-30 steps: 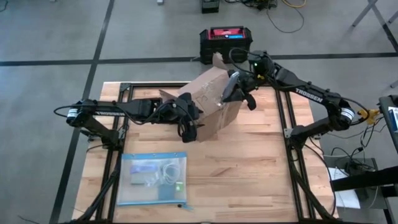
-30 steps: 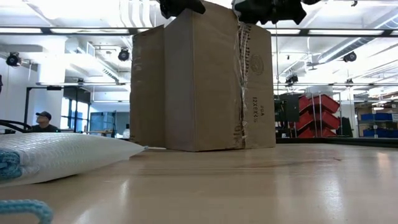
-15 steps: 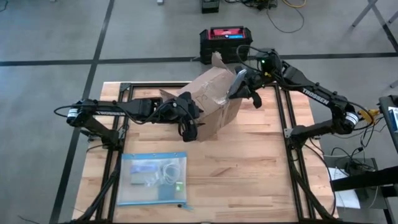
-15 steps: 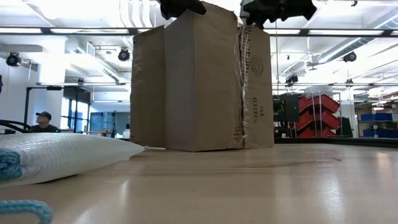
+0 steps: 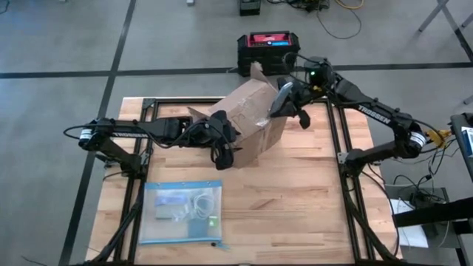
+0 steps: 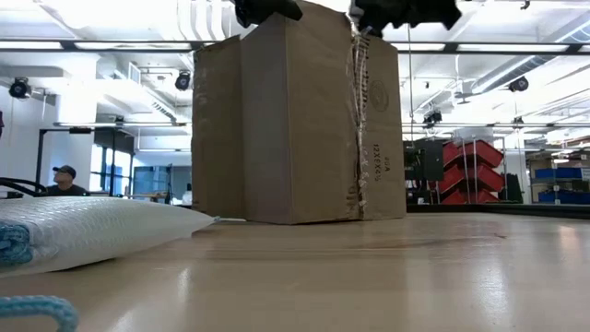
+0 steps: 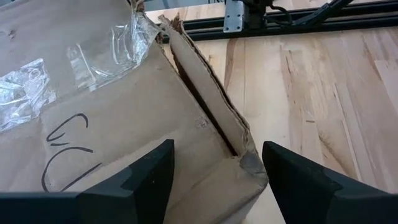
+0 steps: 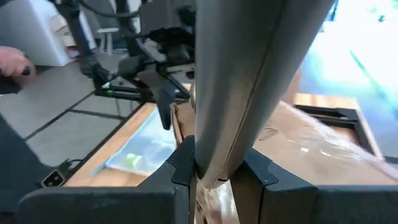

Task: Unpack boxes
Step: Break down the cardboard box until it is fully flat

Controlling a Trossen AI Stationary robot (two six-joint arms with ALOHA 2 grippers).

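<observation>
The brown cardboard box [image 5: 247, 122] [image 6: 295, 120] stands on its side toward the table's far edge, a closed face up, flaps sticking out at its far-left, with clear tape [image 7: 93, 56] on its side. My left gripper [image 5: 220, 144] [image 7: 214, 180] is open at the box's near-left upper corner [image 7: 239, 162], which sits between its fingers; whether they touch it I cannot tell. My right gripper [image 5: 287, 105] [image 8: 217, 171] is at the box's closed upper face near its right side, shut on a long pale grey flat item [image 5: 282, 94] [image 8: 249, 74]. What else the box holds is hidden. My right gripper pinches the pale grey flat item between its two fingers [image 8: 183, 165], at a stretch near its lower part [image 8: 217, 149]. The item rises past the fingers at a slant. It is held at the box's closed upper face; its lower end is hidden by the gripper.
A clear blue-edged plastic bag [image 5: 182, 210] [image 6: 83, 231] with small parts lies on the table near the near-left edge. A black crate with red top [image 5: 267, 48] sits on the floor beyond the far edge. Bare wood lies near and right of the box. A person [image 6: 63, 180] sits far behind.
My right gripper has risen and drawn toward the table's far-right, carrying the grey item higher above the box's top. The left arm and the box have stayed about where they were.
</observation>
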